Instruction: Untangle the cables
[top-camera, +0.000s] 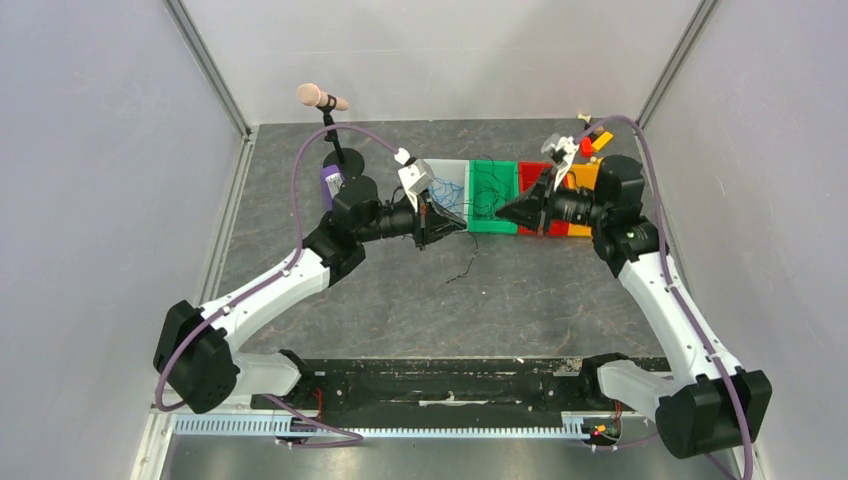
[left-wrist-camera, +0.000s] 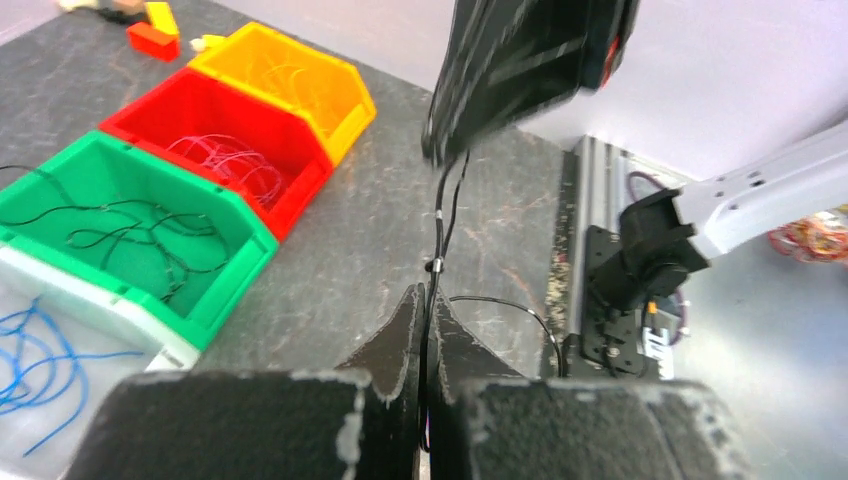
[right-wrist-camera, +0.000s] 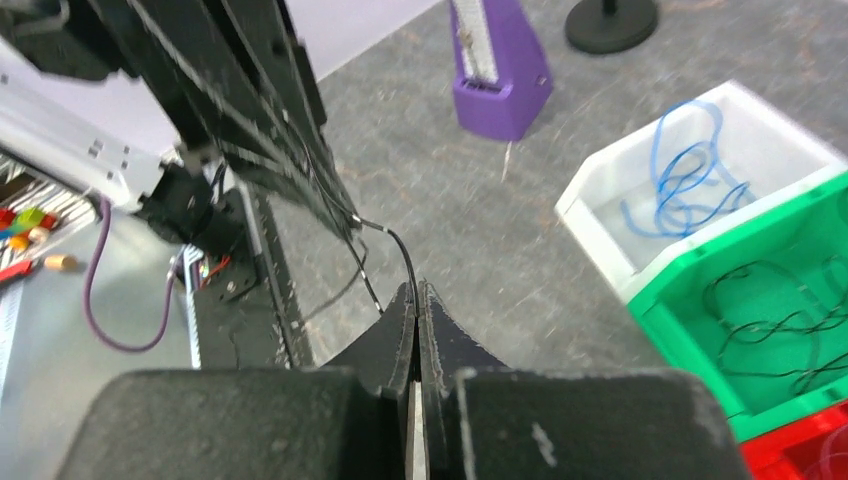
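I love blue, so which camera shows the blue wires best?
The right wrist view. There the blue wires lie as whole, clear loops in the white bin. The left wrist view only catches some of them, cut off at its bottom left corner. The top view shows them tiny and far away.

black cables in green bin, blue cables in white bin.

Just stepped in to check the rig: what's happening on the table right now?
The robot is handling one black cable. The left gripper and the right gripper are each shut on it, holding it between them near the green bin, where other black cables lie.
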